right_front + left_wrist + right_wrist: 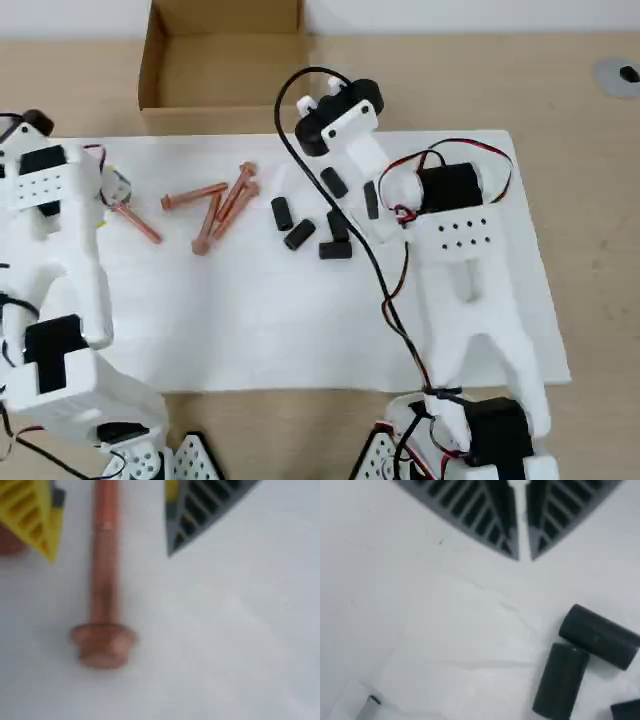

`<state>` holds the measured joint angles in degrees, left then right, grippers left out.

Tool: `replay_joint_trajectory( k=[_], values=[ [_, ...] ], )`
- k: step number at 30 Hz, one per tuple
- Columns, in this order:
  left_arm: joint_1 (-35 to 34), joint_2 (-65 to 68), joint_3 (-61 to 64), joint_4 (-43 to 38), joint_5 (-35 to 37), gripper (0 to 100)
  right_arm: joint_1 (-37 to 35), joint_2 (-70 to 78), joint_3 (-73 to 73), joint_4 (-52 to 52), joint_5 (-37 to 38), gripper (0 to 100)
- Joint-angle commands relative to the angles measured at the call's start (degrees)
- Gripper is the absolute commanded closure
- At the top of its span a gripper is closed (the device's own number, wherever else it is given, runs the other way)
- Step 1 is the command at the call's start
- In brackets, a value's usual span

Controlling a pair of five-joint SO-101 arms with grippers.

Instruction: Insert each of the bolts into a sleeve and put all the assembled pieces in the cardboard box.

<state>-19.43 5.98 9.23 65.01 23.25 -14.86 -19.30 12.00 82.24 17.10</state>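
Lying on the white sheet (pixel 250 330), one bolt (pixel 102 645) sits between the left gripper's (pixel 110 554) spread fingers, unclamped. Other bolts (pixel 225 205) and sleeves (pixel 299 234) lie apart, none joined. The right gripper (pixel 523 555) hovers beside them, closed on nothing. No piece is in the cardboard box (pixel 225 70); everything remains.

The bolts (pixel 195 194) are showing smooth coppery metal; the sleeves (pixel 299 234) are looking matt, probably plastic; the twelve-o'clock box (pixel 230 70), dull cardboard.

White printed arms (pixel 470 300), black servos (pixel 450 185), red-black cables (pixel 385 280) (left tool (pixel 110 552): one yellow finger (pixel 30 510)).
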Motion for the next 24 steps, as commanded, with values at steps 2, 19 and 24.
replay_joint_trajectory(
  k=[2, 19, 24],
  values=[
    [1.6, -0.3, 0.0, -3.0, 2.4, 84, -0.9, -0.4, -0.4, 0.4, 0.4, 98.9],
    [1.2, -0.2, 8.3, -11.8, 2.8, 84, -0.8, -0.4, -0.2, 0.4, 0.4, 98.9],
    [1.4, 0.4, 10.6, -13.6, 2.8, 84, -0.7, -0.4, -0.2, 0.4, 0.4, 98.9]
  ],
)
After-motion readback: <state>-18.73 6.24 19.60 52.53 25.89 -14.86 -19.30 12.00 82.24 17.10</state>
